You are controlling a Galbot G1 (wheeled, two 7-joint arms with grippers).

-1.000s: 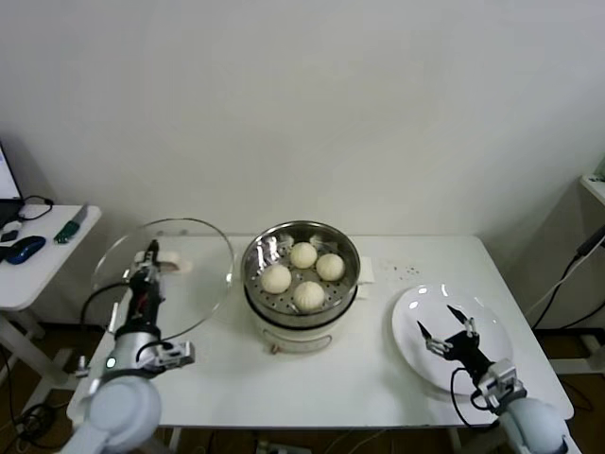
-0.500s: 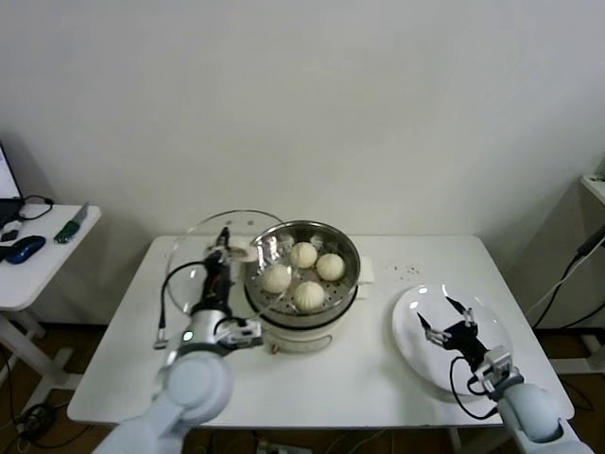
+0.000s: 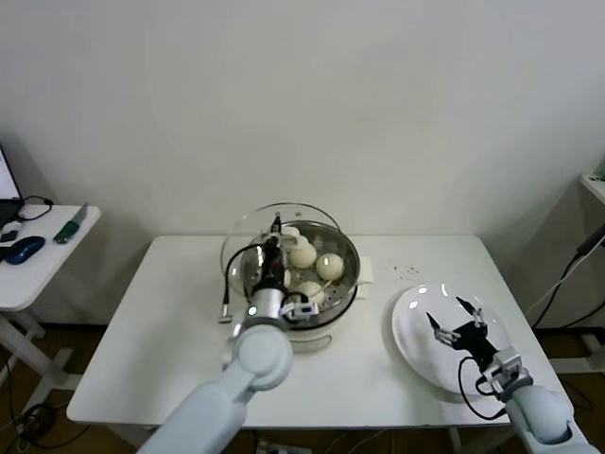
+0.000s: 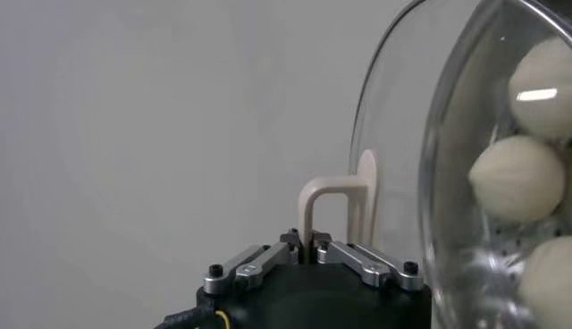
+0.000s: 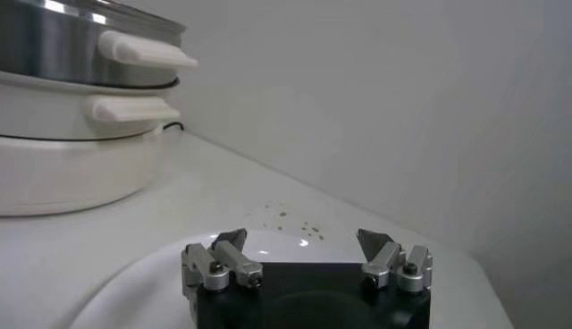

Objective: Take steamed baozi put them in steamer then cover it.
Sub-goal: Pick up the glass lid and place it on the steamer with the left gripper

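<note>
Head view: a white counter (image 3: 170, 331) is set against a plain pale wall, and a second, smaller white side table (image 3: 38, 270) with a dark mouse (image 3: 24, 250) and a green-handled tool (image 3: 69, 227) on it is seen at the far left edge. Dark cables (image 3: 577, 270) hang at the right edge of the room.

The steamer (image 3: 301, 274), a shiny steel basket on a white pot base, is placed near the middle of the counter. Steamed baozi (image 3: 330, 267) are seen inside it as smooth cream-white rounds, but part of the basket is hidden behind the left claw (image 3: 274, 248) and its arm, so not all of them can be made out. In the left wrist view the steamer is cut off by the picture's edge, with three baozi showing.

The cover (image 3: 248, 238), clear glass with a thin metal rim, is held tilted above the left part of the steamer. Its pale handle (image 4: 335, 210) is pinched between the narrow fingers (image 4: 264, 259) of the left claw in the left wrist view.

The right claw (image 3: 460, 326) is spread wide and holds nothing; it hovers over a flat white plate (image 3: 416, 345) at the counter's right, well apart from the steamer. A few dark specks (image 3: 406, 271) are scattered on the counter between plate and steamer.
</note>
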